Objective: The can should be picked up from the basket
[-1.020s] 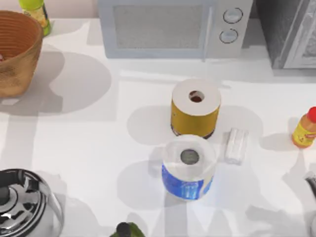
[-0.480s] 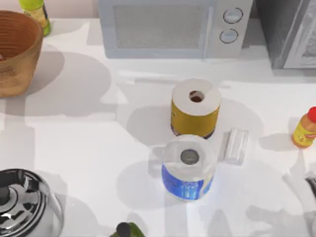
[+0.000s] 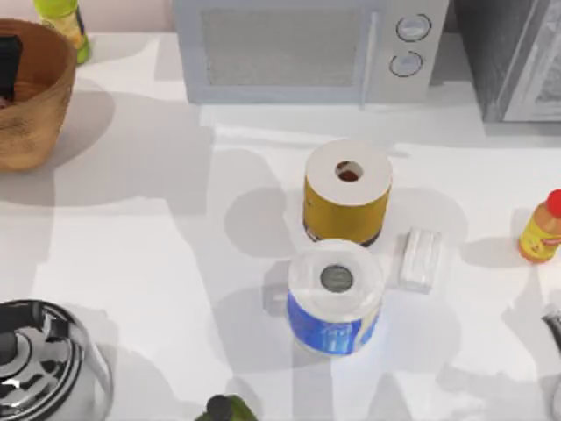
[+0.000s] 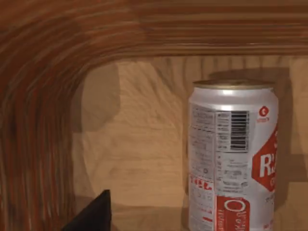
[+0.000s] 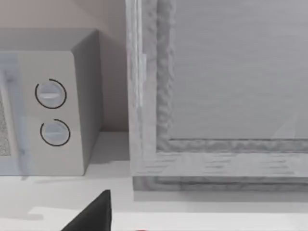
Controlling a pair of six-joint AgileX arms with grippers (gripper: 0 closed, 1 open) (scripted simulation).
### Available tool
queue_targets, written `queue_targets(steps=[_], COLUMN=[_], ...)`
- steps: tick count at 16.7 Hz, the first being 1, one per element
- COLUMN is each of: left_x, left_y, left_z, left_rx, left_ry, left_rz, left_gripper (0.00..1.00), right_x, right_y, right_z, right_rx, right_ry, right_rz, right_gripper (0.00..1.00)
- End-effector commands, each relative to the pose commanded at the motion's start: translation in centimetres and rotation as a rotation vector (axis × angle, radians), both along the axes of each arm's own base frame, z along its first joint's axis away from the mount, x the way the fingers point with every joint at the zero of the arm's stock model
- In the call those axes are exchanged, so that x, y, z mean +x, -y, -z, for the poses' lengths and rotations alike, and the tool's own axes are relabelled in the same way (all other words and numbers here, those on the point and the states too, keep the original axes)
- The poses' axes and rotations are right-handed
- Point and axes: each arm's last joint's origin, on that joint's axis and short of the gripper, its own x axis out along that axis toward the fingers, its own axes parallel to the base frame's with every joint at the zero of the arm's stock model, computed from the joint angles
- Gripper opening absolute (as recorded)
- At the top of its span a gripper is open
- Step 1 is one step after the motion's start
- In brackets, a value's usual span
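1. White table (image 3: 175, 263).
2. Far left: wicker basket (image 3: 35, 123).
3. Back: microwave (image 3: 298, 48).
4. Centre: gold-wrapped roll (image 3: 347, 195), blue-wrapped roll (image 3: 335, 298) just in front.
5. Right edge: yellow bottle (image 3: 542, 230).
6. Near left: steel pot (image 3: 44, 364).

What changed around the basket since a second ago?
The left gripper has come into the basket at the table's left; earlier it wasn't there. The can stands upright inside, not grabbed yet. The paper rolls, microwave and bottles stayed put.

Dark part, perhaps the left gripper (image 3: 9, 66), inside the basket (image 3: 44, 114), far left.
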Motion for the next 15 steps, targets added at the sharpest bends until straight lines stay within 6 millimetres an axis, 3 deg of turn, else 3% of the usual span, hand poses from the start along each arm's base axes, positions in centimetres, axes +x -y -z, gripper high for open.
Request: queue_targets(steps=[2,9,15], left_x=[0.3,0.5,1.5], left_y=[0.0,0.1,0.3], left_z=[1.1,1.8,6.6], left_rx=[-0.014,-0.015,-0.015], left_ry=[-0.037,-0.041,-0.039], left_rz=[-0.003,-0.001,-0.004], left_gripper=[1.00,1.00,1.00], right_x=[0.0,0.0,0.0], right_y=[0.0,0.0,0.0], right_z=[0.0,0.0,0.0], right_rx=[0.000,0.000,0.000], right_ry=[0.000,0.000,0.000], right_rz=[0.000,0.000,0.000], right_gripper=[1.00,1.00,1.00])
